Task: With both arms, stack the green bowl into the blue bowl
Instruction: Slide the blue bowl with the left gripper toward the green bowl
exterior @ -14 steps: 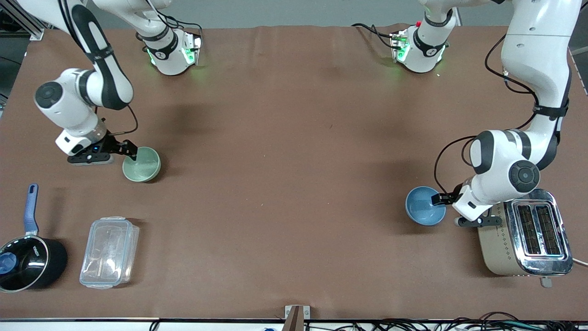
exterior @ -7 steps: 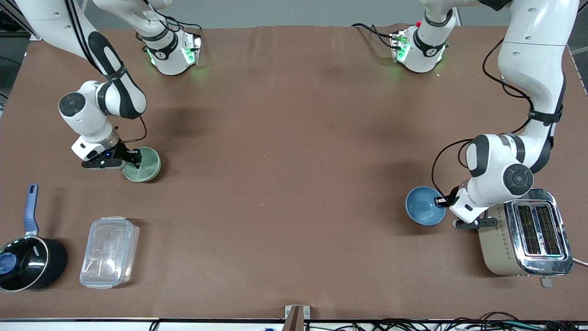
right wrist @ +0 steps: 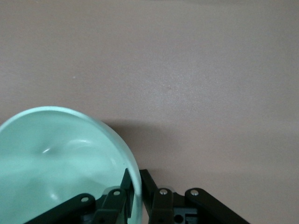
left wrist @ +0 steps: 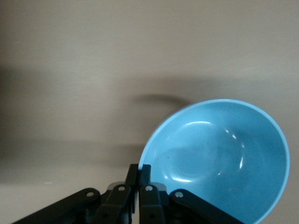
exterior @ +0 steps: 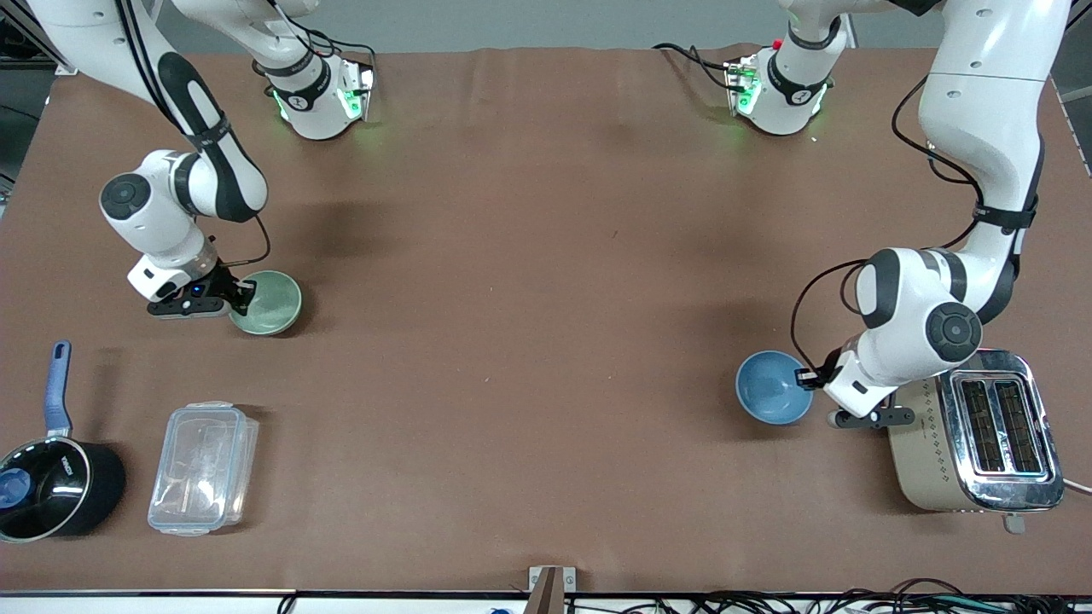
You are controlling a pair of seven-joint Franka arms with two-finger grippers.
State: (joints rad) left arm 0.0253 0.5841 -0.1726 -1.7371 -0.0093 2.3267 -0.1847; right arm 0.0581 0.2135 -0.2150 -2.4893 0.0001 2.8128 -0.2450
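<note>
The pale green bowl (exterior: 269, 303) is at the right arm's end of the table. My right gripper (exterior: 243, 291) is closing on its rim, one finger inside and one outside; in the right wrist view the bowl (right wrist: 60, 163) sits tilted at the gripper (right wrist: 137, 179). The sky-blue bowl (exterior: 770, 389) is at the left arm's end, beside the toaster. My left gripper (exterior: 806, 377) is shut on its rim. In the left wrist view the bowl (left wrist: 219, 158) tilts up from the gripper (left wrist: 140, 170), with its shadow on the table.
A chrome and beige toaster (exterior: 972, 437) stands right by the left gripper, nearer the front camera. A black saucepan with a blue handle (exterior: 51, 486) and a clear plastic box (exterior: 203, 467) lie nearer the front camera than the green bowl. A brown mat (exterior: 529, 298) covers the table.
The left gripper has shifted the blue bowl a little toward the right arm's end of the table. The right wrist has come down at the green bowl, which has barely moved.
</note>
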